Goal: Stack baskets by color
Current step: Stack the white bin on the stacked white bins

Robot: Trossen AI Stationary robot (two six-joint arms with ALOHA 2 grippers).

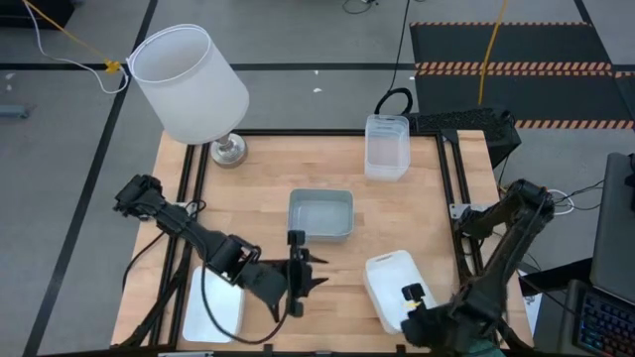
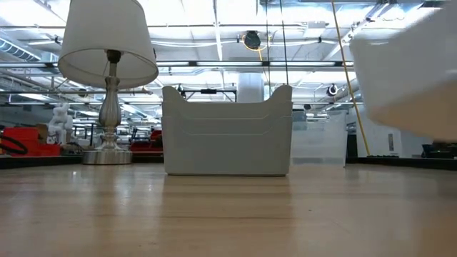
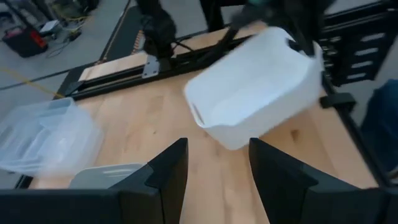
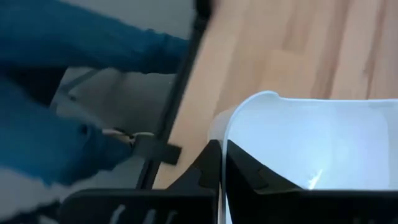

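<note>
A white basket (image 1: 389,283) hangs tilted over the table's near right part, with my right gripper (image 1: 410,297) shut on its near end; it also shows in the low view (image 2: 407,71). A grey-blue basket (image 1: 320,214) rests on its bottom at mid-table. Clear baskets (image 1: 387,147) stand nested at the far edge. Another white basket (image 1: 213,312) lies at the near left, partly under my left arm. My left gripper (image 1: 298,273) hovers open near the front middle, empty, pointing at the lifted basket (image 3: 255,87). My right gripper pinches the white basket's end wall at the rim (image 4: 225,132), one finger inside the basket and one outside. The fingers slant down from the table's near side. The basket is lifted clear of the table and tilted.
A table lamp with a big white shade (image 1: 190,81) stands at the far left corner. A black frame rail (image 1: 451,198) runs along the table's right side. Bare wood lies between the grey-blue basket and the near edge.
</note>
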